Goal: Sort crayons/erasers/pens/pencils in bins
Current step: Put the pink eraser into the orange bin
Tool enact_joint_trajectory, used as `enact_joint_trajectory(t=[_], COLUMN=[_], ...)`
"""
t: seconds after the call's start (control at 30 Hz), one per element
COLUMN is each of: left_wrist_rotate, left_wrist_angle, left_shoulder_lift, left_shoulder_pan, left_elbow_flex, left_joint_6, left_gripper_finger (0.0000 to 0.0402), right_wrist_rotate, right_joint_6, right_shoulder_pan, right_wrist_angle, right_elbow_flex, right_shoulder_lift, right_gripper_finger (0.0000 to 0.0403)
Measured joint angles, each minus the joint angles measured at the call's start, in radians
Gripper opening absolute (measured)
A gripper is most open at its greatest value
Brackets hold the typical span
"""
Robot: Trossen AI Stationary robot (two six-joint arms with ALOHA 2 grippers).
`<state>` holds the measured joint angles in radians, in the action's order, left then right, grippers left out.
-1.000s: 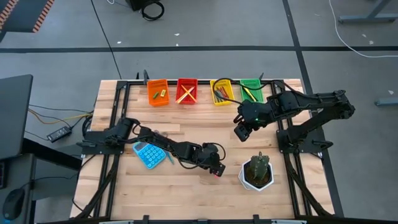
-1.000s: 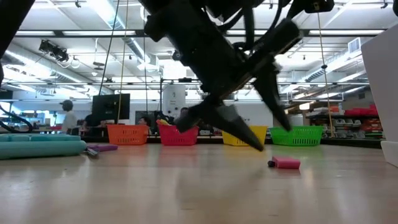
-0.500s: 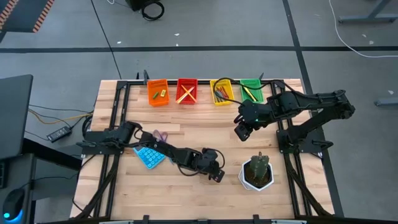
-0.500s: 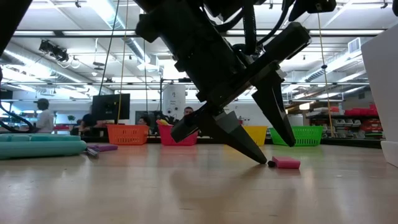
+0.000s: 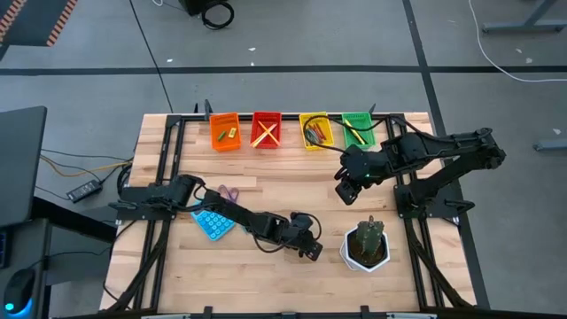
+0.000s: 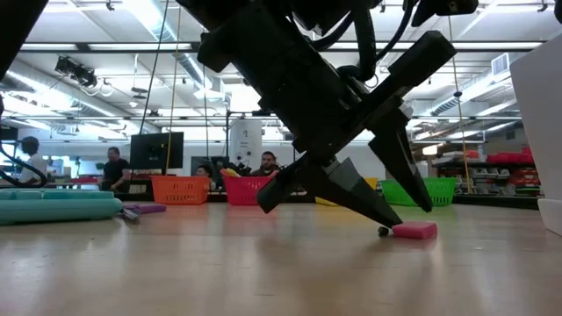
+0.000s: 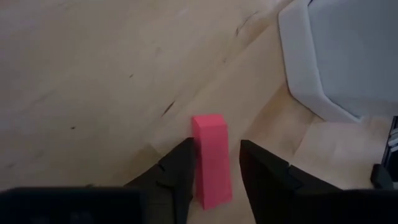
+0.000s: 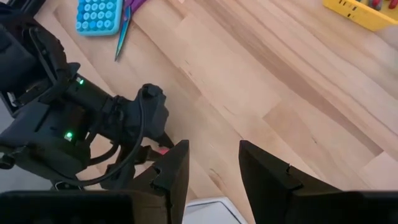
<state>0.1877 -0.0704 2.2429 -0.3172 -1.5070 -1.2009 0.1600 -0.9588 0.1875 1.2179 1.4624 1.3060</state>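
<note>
Four bins stand in a row at the far edge of the table: orange, red, yellow and green, and we see small blocks in the orange one and thin sticks in the others. One pink eraser lies flat on the wood near the front of the table, just beside the white pot with the cactus.

We see the left gripper low over this eraser. Its fingers are open and stand on both sides of the pink block, one on each long side. In the left wrist view a narrow gap shows on the right side only, so they do not grip it. In the low view the dark finger tips reach down to the table next to the eraser.

The right gripper hangs above the table in front of the yellow and green bins, apart from the eraser. Its fingers are open and hold nothing.

A blue calculator and purple scissors lie on the left part of the table, under the left arm.
</note>
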Motion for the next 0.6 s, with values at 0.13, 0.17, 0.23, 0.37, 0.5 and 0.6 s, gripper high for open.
enact_joint_trajectory(t=[0.13,0.17,0.23,0.37,0.5,0.6], left_wrist_rotate=[-0.019,-0.021,-0.029,-0.053,-0.100,-0.106], left_wrist_angle=[-0.032,-0.039,-0.052,-0.056,-0.055,-0.055], left_shoulder_lift=[-0.001,-0.002,-0.003,-0.003,-0.007,-0.007], left_shoulder_pan=[0.001,0.000,0.000,0.003,0.014,0.014], left_elbow_flex=[-0.002,-0.002,-0.002,-0.002,-0.002,-0.002], left_joint_6=[0.014,0.026,0.042,0.085,0.083,0.085], left_gripper_finger=[0.0109,0.0101,0.0083,0.0039,0.0007,0.0008], right_wrist_rotate=[0.001,0.001,0.010,0.033,0.034,0.034], right_joint_6=[-0.003,-0.003,-0.003,-0.004,0.026,0.046], right_shoulder_pan=[0.012,0.014,0.023,0.032,0.032,0.032], right_wrist_angle=[0.006,0.008,0.009,0.009,0.008,0.008], right_elbow_flex=[0.000,0.000,0.000,0.000,0.000,0.000], right_shoulder_lift=[0.000,0.000,0.000,0.000,0.000,0.000], right_gripper_finger=[0.0145,0.0145,0.0145,0.0145,0.0145,0.0145])
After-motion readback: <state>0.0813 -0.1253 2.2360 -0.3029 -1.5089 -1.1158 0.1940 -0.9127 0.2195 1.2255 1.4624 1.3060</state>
